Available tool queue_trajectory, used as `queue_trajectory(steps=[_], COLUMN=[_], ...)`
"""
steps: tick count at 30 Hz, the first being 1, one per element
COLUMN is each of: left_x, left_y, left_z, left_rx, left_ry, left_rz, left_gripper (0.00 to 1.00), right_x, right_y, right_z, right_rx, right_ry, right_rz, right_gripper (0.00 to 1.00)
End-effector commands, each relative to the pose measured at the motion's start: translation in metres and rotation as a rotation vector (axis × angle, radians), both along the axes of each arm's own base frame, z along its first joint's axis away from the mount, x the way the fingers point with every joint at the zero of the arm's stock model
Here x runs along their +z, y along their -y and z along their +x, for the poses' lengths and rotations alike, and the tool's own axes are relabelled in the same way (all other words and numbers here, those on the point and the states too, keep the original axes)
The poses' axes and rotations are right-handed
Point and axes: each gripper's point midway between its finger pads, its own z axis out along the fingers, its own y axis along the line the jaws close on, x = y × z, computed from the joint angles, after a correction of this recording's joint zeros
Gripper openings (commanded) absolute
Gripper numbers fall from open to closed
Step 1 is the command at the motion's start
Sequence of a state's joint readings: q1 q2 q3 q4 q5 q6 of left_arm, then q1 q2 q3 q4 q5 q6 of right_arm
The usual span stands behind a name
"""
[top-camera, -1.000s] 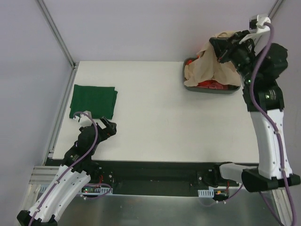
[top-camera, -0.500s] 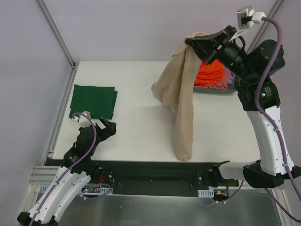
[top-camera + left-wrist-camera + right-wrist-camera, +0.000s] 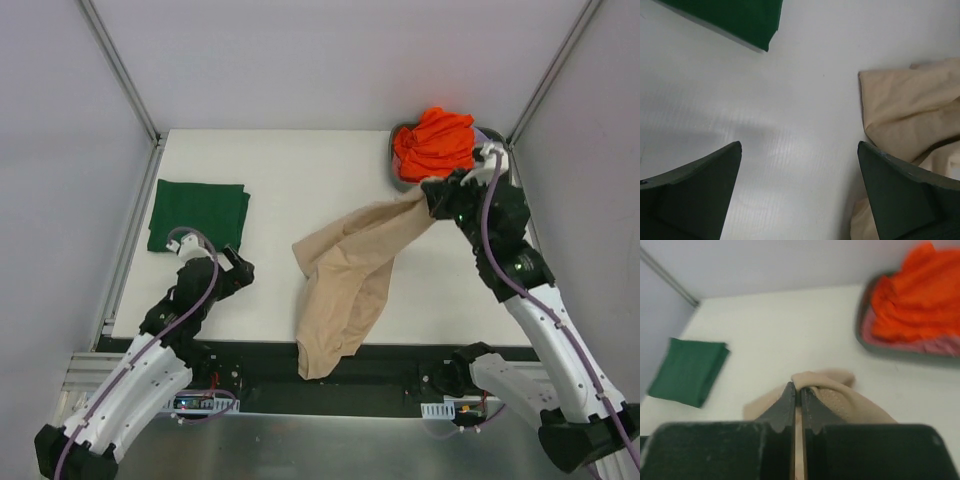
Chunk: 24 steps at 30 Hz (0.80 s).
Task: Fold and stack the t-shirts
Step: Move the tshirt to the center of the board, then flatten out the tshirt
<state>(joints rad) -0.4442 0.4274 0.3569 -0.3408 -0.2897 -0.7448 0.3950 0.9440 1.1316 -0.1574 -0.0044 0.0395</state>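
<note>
At the far right corner of the table [image 3: 300, 170], a grey tub [image 3: 900, 354] held a heaped orange tee [image 3: 435, 143] with pink cloth [image 3: 935, 346] showing under it. Just in front of the tub, the right gripper [image 3: 432, 195] was pinched tight on one end of the beige tee [image 3: 350, 265]. That tee lay stretched out, its long axis running diagonally from the gripper toward the near edge, where its crumpled lower end draped over. On the left, a dark green tee [image 3: 198, 214] lay folded flat. The left gripper [image 3: 799, 145] hovered with jaws spread wide, holding nothing, between the green tee and the beige one.
</note>
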Motion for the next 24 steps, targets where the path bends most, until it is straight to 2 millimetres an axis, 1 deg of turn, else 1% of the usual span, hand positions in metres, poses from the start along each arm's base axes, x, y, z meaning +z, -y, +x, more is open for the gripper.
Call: queue_trajectory(steps=[1, 2, 3, 5, 6, 7, 8, 9, 10, 12, 13, 18, 20, 21, 23, 24], left_x=[0.008, 0.010, 0.009, 0.006, 0.001, 0.000, -0.007, -0.012, -0.013, -0.022, -0.026, -0.053, -0.063, -0.068, -0.076, -0.079], left_y=[0.037, 0.047, 0.056, 0.066, 0.070, 0.076, 0.082, 0.090, 0.099, 0.116, 0.124, 0.145, 0.154, 0.159, 0.166, 0.169], left_z=[0.022, 0.029, 0.037, 0.053, 0.062, 0.072, 0.079, 0.088, 0.095, 0.102, 0.105, 0.110, 0.115, 0.115, 0.116, 0.116], left_rx=[-0.094, -0.129, -0.162, -0.188, -0.194, -0.202, -0.215, -0.236, -0.264, -0.320, -0.338, -0.357, -0.370, -0.381, -0.395, -0.404], left_ry=[-0.049, -0.059, -0.087, -0.146, -0.180, -0.199, -0.235, -0.267, -0.282, -0.337, -0.361, -0.441, -0.467, -0.484, -0.512, -0.519], left_rz=[-0.080, -0.086, -0.079, -0.040, -0.022, -0.013, -0.004, -0.005, -0.011, -0.035, -0.053, -0.054, -0.051, -0.052, -0.064, -0.068], left_gripper=[0.99, 0.99, 0.99, 0.99, 0.99, 0.99, 0.99, 0.98, 0.96, 0.90, 0.89, 0.82, 0.75, 0.71, 0.52, 0.40], right_x=[-0.085, -0.109, -0.128, -0.163, -0.174, -0.184, -0.192, -0.198, -0.201, -0.205, -0.206, -0.212, -0.216, -0.217, -0.222, -0.222], right_y=[0.061, 0.069, 0.078, 0.094, 0.104, 0.112, 0.116, 0.116, 0.116, 0.116, 0.117, 0.120, 0.122, 0.122, 0.127, 0.130], right_z=[-0.003, -0.006, -0.009, -0.017, -0.020, -0.022, -0.025, -0.026, -0.027, -0.027, -0.027, -0.028, -0.028, -0.028, -0.029, -0.028], right_rx=[-0.300, -0.339, -0.379, -0.446, -0.495, -0.532, -0.546, -0.542, -0.533, -0.519, -0.516, -0.521, -0.525, -0.528, -0.550, -0.568], right_ry=[-0.118, -0.168, -0.210, -0.293, -0.319, -0.340, -0.362, -0.376, -0.383, -0.394, -0.400, -0.424, -0.435, -0.439, -0.448, -0.450], right_rz=[-0.041, -0.048, -0.063, -0.090, -0.098, -0.110, -0.117, -0.120, -0.122, -0.147, -0.159, -0.191, -0.197, -0.200, -0.212, -0.220], right_gripper=[0.01, 0.01, 0.01, 0.01, 0.01, 0.01, 0.01, 0.01, 0.01, 0.01, 0.01, 0.01, 0.01, 0.01, 0.01, 0.01])
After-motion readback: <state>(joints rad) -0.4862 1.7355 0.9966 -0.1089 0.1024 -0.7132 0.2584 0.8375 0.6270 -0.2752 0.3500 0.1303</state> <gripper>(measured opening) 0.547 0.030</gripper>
